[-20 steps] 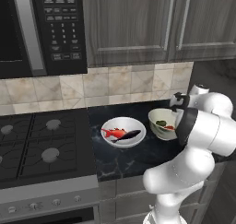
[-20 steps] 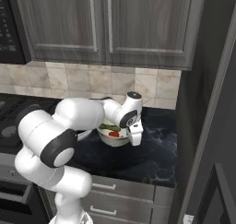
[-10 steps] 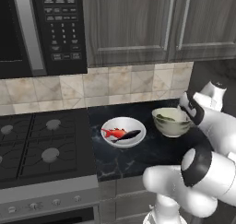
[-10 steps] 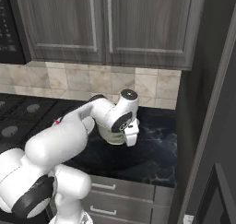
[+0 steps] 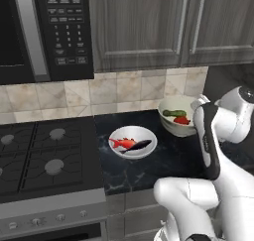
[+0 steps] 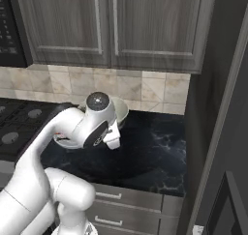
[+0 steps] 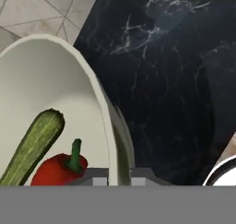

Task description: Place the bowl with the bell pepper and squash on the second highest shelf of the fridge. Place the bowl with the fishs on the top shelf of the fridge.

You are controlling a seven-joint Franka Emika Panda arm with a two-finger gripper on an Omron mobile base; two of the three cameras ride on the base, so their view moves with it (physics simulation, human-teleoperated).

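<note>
Left of my fingers [image 7: 100, 178], inside the vegetable bowl [image 7: 55, 89], lie the squash [image 7: 34, 144] and the bell pepper [image 7: 60, 168]. My gripper [image 7: 120, 179] is pinched tight on that bowl's rim, one tip inside and one outside. To my right is black counter [image 7: 175, 80]. I should keep the bowl level while carrying it, so nothing rolls out. The fish bowl [image 5: 132, 142] waits on the counter.

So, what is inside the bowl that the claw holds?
A green squash and a red bell pepper lie in the bowl. The bowl floor beneath them is bare.
</note>
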